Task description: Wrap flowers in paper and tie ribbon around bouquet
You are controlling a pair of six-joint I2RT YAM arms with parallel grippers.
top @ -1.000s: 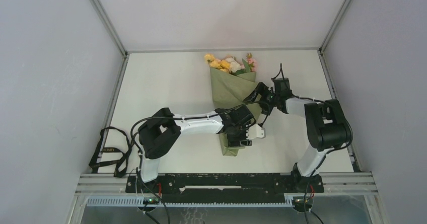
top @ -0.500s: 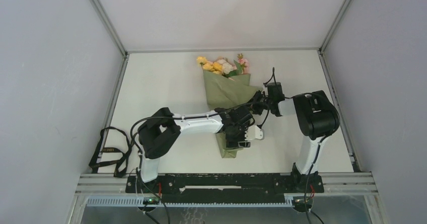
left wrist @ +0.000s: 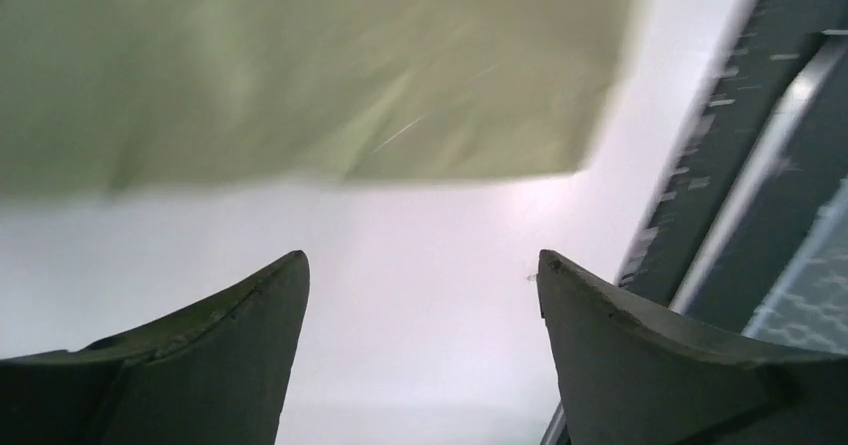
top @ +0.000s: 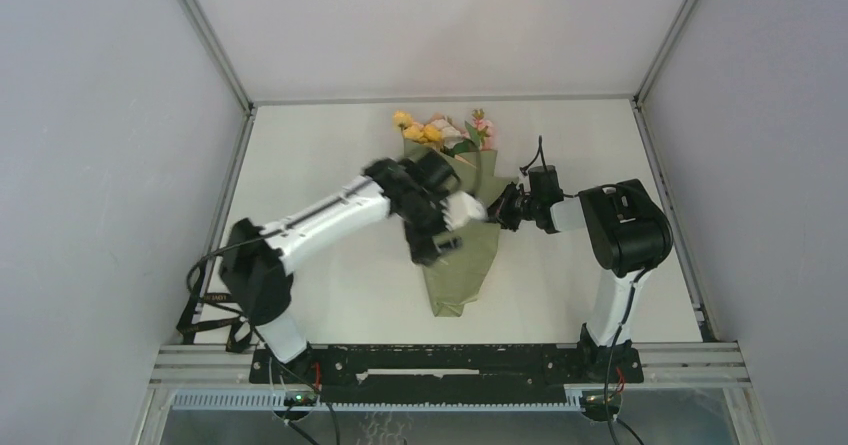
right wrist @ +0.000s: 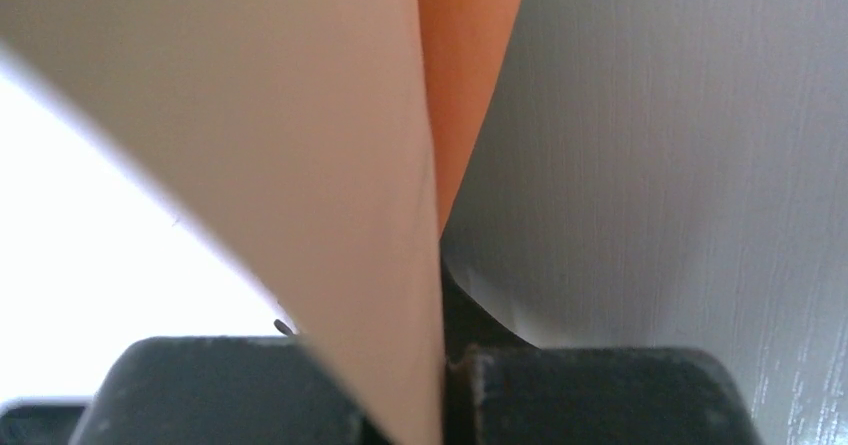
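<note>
Left gripper swung up the bouquet from foot to middle, jaws wide, holding nothing. Right gripper is pinched on the paper edge. Bouquet lies mid-table. Risk: the wrap probably springs open, held by one pinch only.

Left arm extended diagonally forward; left gripper jaws spread wide apart. Right arm folded, forearm pointing left; right gripper clamped on the paper
</note>
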